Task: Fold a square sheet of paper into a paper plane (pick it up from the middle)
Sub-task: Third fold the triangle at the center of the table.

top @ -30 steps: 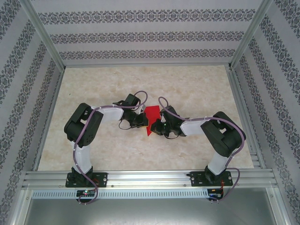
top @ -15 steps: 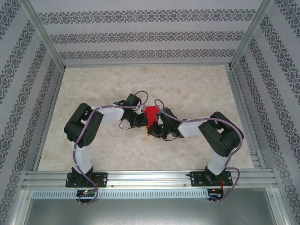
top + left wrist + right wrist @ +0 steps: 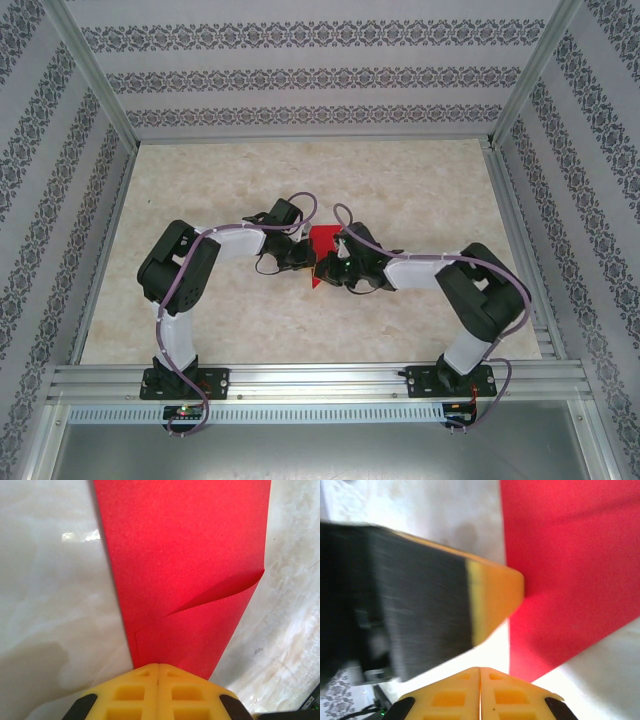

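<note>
The red sheet of paper (image 3: 322, 245) lies on the table between the two grippers, folded, with a diagonal flap edge across it (image 3: 190, 565). In the left wrist view my left gripper (image 3: 158, 666) is shut, and its yellow tips rest on the paper's narrow near end. From above, that left gripper (image 3: 307, 262) sits at the paper's left side. My right gripper (image 3: 480, 669) is shut too, with nothing between its jaws, and its tips sit just beside the paper's near corner (image 3: 530, 665). In the right wrist view, the left gripper's yellow fingertip (image 3: 495, 597) touches the paper's left edge.
The marble-patterned table (image 3: 400, 180) is bare around the paper. Patterned walls and aluminium frame rails (image 3: 300, 380) enclose it on all sides. Both arms bend inward and their grippers (image 3: 328, 274) nearly meet at the middle.
The right arm shifted, its elbow swinging right while its gripper stayed at the paper's near corner. The left arm and the paper have hardly moved.
</note>
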{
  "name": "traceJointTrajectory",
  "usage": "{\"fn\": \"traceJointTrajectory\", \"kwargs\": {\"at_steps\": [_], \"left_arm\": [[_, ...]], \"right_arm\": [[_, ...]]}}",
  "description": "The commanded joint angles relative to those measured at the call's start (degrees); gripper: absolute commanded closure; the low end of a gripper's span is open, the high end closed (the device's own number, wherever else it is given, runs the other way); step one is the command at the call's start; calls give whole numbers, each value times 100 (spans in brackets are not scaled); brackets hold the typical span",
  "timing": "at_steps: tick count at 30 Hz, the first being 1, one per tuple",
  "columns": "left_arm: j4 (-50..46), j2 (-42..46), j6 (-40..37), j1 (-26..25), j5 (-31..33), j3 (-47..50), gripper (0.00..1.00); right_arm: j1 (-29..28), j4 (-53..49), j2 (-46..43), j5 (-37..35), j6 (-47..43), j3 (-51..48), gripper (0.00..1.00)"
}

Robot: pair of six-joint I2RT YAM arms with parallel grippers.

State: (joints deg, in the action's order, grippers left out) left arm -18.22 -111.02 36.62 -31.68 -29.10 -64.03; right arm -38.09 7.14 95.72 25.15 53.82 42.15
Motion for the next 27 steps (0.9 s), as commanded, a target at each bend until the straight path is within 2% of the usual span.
{"fn": "traceJointTrajectory", "kwargs": {"at_steps": [1,9,16,21,27], "left_arm": [[-411,-172,-161,-15,580,3,95],[-476,-200,-252,-14,520,-88,95],[-455,-191,-314,-17,332,-181,95],[-298,70,-301,-16,-73,-205,91],[-5,579,-204,-27,-645,213,84]], "right_arm": [[258,-194,-131,-242,-289,1,92],[519,-434,427,-192,-434,488,92],[557,-382,785,-202,-305,486,93],[549,-370,927,-226,-156,461,94],[524,-450,904,-307,-40,412,94]]}}
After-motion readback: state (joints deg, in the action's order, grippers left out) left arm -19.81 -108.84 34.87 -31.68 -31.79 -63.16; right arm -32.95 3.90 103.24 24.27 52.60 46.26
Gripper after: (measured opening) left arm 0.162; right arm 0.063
